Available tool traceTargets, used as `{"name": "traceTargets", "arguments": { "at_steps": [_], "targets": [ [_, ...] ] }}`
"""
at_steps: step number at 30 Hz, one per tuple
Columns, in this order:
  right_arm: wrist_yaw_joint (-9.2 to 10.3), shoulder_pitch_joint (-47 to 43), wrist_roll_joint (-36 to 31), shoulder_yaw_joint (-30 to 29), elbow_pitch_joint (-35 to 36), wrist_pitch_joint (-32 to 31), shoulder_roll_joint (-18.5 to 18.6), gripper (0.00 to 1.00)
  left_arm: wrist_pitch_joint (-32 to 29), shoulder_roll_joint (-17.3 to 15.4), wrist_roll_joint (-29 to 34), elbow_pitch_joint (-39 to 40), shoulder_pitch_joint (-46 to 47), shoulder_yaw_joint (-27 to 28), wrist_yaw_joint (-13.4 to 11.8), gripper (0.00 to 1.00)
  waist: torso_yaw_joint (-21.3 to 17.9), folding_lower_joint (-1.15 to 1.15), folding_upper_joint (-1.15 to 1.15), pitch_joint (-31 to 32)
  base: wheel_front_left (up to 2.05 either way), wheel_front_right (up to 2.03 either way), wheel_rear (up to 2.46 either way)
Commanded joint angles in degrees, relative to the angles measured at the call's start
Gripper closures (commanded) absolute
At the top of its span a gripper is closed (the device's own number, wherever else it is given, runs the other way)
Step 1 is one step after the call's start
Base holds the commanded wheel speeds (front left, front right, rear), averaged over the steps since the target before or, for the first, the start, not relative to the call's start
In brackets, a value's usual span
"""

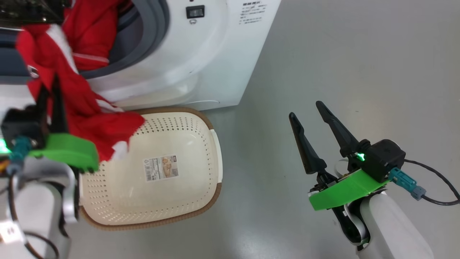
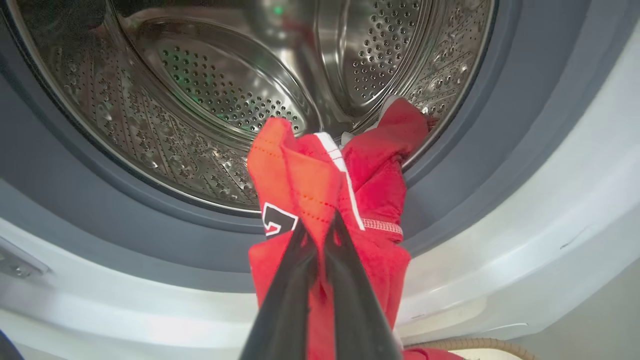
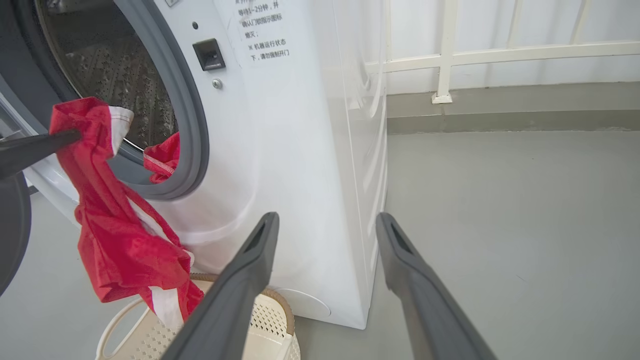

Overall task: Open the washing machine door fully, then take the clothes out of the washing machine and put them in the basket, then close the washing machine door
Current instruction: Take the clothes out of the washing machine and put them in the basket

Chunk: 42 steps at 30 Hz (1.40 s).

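1. The washing machine (image 1: 215,54) is standing on the grey floor (image 1: 341,54) ahead of both claws. Its grey rubber ring (image 3: 192,125) and steel drum (image 2: 225,90) are gaping just beyond the left claw (image 2: 320,227). The washing machine door (image 3: 12,225) is hanging open beside that claw.
2. Of the clothes, one red garment (image 1: 82,108) is being pinched between the left claw's closed fingers. It is trailing down from them, its lower end hanging over the basket (image 1: 212,151) below the claw.
3. A second red piece (image 1: 91,32) is lying across the ring, beyond the left claw.
4. The right claw (image 1: 305,109) is gaping, gripping nothing, well apart from the basket.
5. The left arm is reaching towards the drum mouth; the right forearm is resting low, fingers pointing forward.
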<state>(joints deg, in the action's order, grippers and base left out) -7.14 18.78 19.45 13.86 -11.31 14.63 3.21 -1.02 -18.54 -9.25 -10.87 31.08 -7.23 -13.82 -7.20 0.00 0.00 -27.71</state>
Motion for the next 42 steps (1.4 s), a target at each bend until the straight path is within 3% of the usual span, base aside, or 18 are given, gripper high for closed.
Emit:
{"name": "traceTargets", "arguments": {
  "at_steps": [1, 7, 13, 23, 42],
  "targets": [
    [-0.35, -1.49, -0.73, 1.12, 1.21, 0.37, -0.34, 0.00, -0.50, -1.44, -0.45, 3.34, -1.61, 1.51, -0.78, 1.00, 0.36, 0.00, 0.00, 0.29, 0.00, 0.00, 0.00],
    [-0.35, -1.39, -0.66, 1.21, 1.18, 0.37, -0.34, 0.00, -2.54, 0.40, -2.33, 7.24, -6.05, 0.17, -0.56, 1.00, 0.67, 0.00, 0.00, 0.26, 0.00, 0.00, 0.00],
    [-0.35, -1.00, -0.38, 1.64, 1.26, 0.37, -0.34, 0.00, -4.14, 2.00, -4.49, 3.76, -7.01, -1.71, 1.25, 1.00, 0.18, 0.00, 0.00, -0.24, 0.00, 0.00, 0.00],
    [-0.35, -0.49, 0.57, 1.95, 1.31, 0.37, -0.34, 0.00, -3.93, 6.10, -8.94, -12.45, -4.92, -4.21, 5.67, 1.00, -1.20, 0.00, 0.00, -1.31, 0.00, 0.00, 0.00],
    [-0.35, 0.95, 3.10, 4.29, 0.29, 0.37, -0.34, 0.00, 0.84, 10.09, -10.90, -50.65, 7.49, -7.44, 13.56, 1.00, -2.85, 0.00, 0.00, -3.26, 0.00, 0.00, 0.00]
  ]
}}
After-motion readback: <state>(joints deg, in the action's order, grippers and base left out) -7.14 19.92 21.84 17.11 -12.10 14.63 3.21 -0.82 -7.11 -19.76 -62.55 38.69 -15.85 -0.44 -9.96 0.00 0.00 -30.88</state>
